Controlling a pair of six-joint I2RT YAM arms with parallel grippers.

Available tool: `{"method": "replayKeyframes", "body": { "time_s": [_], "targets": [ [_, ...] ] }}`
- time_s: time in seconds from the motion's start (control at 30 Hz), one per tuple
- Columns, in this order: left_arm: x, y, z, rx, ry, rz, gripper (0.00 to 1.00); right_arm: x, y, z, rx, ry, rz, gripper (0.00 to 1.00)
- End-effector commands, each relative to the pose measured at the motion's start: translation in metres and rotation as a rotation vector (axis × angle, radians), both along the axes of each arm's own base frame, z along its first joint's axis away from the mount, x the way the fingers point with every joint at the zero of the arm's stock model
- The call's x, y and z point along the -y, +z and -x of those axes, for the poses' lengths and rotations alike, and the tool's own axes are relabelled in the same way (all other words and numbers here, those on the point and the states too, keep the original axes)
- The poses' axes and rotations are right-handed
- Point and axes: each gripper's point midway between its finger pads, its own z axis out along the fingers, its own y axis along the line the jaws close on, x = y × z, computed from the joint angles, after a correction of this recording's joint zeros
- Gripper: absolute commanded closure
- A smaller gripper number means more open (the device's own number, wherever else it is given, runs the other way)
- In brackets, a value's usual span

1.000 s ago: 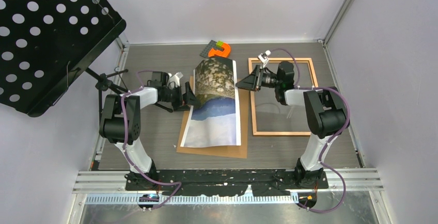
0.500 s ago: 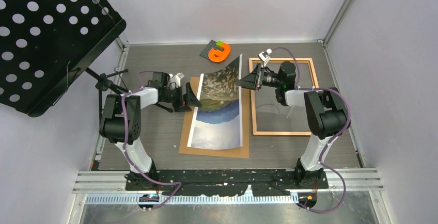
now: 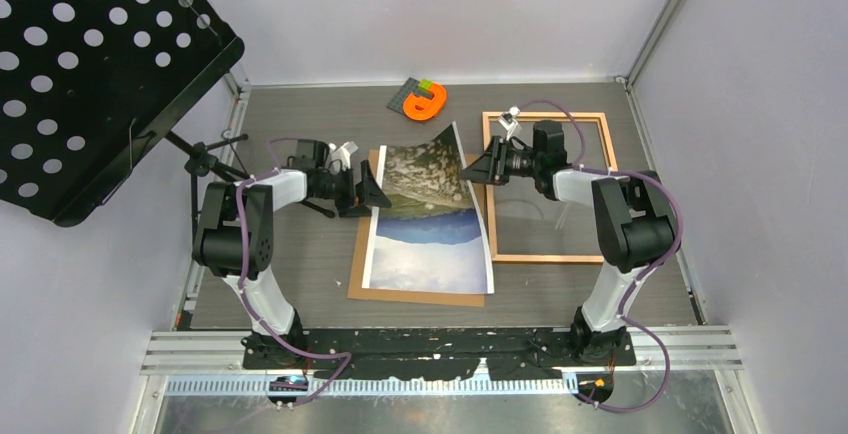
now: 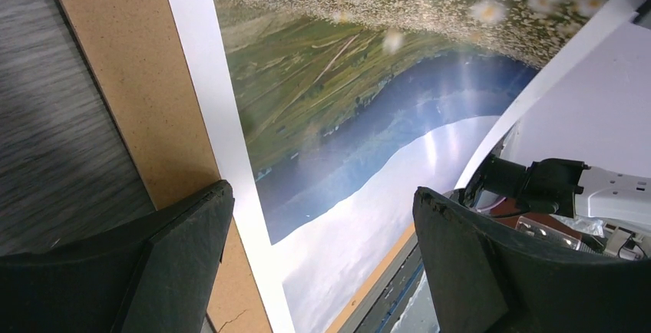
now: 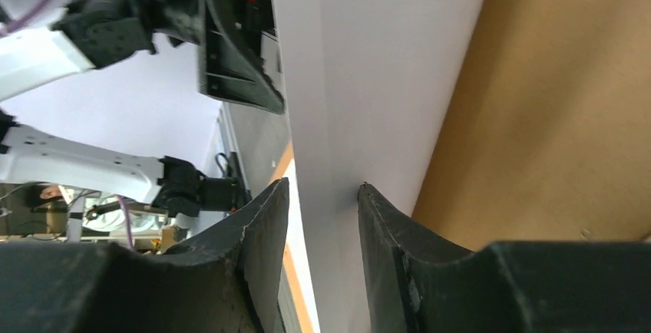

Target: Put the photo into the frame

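The photo [image 3: 430, 229], a landscape print with a white border, lies partly on the brown backing board [image 3: 420, 297]. Its far right part is lifted and curled. My right gripper [image 3: 474, 169] is part open around that raised edge. In the right wrist view the photo's white back [image 5: 361, 80] passes between the fingers of the right gripper [image 5: 322, 186], with the board [image 5: 553, 103] behind. My left gripper [image 3: 380, 192] stands open at the photo's left edge, holding nothing. Through the left gripper [image 4: 321, 192] I see the print [image 4: 345, 118]. The frame [image 3: 545, 257] lies flat to the right.
An orange object [image 3: 425, 102] on a small grey plate sits at the back centre. A black perforated music stand [image 3: 90, 74] overhangs the left side, and its tripod legs [image 3: 205, 159] are near the left arm. Walls close in the table on three sides.
The photo's near right side shifted slightly to the right, toward the frame's left rail. The right gripper shifted slightly nearer. The left gripper stayed put.
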Motion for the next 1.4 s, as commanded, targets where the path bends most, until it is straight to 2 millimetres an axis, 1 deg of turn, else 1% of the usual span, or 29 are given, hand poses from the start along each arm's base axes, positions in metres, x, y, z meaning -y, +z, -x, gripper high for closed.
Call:
{"method": "replayKeyframes", "body": {
  "time_s": [0.0,0.07,0.1,0.2,0.4,0.53,0.6,0.63,0.67,0.7,0.77,0.87,1.03,1.07,1.2,1.27,1.37],
  "targets": [
    [0.002,-0.021,0.017,-0.064,-0.019,-0.024,0.08,0.01,-0.033,-0.005,0.025,-0.002,0.155,0.55],
    [0.001,-0.021,0.017,-0.063,-0.019,-0.024,0.08,0.012,-0.045,-0.007,0.016,-0.002,0.184,0.55],
    [0.002,-0.02,0.016,-0.062,-0.019,-0.023,0.08,0.012,-0.047,-0.008,0.02,-0.002,0.194,0.55],
    [0.002,-0.021,0.016,-0.063,-0.018,-0.022,0.08,0.017,-0.061,-0.007,0.011,-0.003,0.242,0.53],
    [0.002,-0.021,0.017,-0.068,-0.018,-0.019,0.08,0.018,-0.074,-0.006,-0.008,0.001,0.27,0.54],
    [0.003,-0.02,0.016,-0.064,-0.02,-0.017,0.08,0.016,-0.079,-0.005,-0.024,0.007,0.268,0.6],
    [0.003,-0.019,0.016,-0.059,-0.021,-0.014,0.08,0.015,-0.077,-0.007,-0.025,0.007,0.256,0.66],
    [0.004,-0.019,0.016,-0.057,-0.023,-0.013,0.08,0.014,-0.072,-0.009,-0.023,0.007,0.245,0.74],
    [0.004,-0.018,0.016,-0.055,-0.023,-0.011,0.08,0.012,-0.068,-0.01,-0.014,0.01,0.238,0.77],
    [0.004,-0.017,0.015,-0.051,-0.022,-0.01,0.08,0.012,-0.062,-0.011,-0.005,0.009,0.23,0.85],
    [0.004,-0.012,0.013,-0.033,-0.022,-0.008,0.08,0.012,-0.046,-0.016,0.018,0.001,0.212,0.93],
    [0.005,0.005,0.006,0.028,-0.024,-0.009,0.08,0.012,-0.02,-0.021,0.075,-0.016,0.204,0.94],
    [0.004,0.044,-0.009,0.169,-0.035,-0.048,0.07,0.011,0.032,-0.023,0.159,-0.034,0.174,0.94],
    [0.003,0.055,-0.015,0.208,-0.037,-0.055,0.07,0.01,0.041,-0.022,0.17,-0.028,0.159,0.94],
    [0.0,0.082,-0.029,0.318,-0.053,-0.084,0.07,0.007,0.081,-0.014,0.24,0.004,0.113,0.94],
    [-0.001,0.096,-0.038,0.389,-0.063,-0.096,0.07,0.006,0.104,-0.005,0.292,0.028,0.09,0.94],
    [-0.001,0.118,-0.052,0.5,-0.084,-0.103,0.06,0.006,0.127,0.009,0.342,0.072,0.062,0.94]
  ]
}}
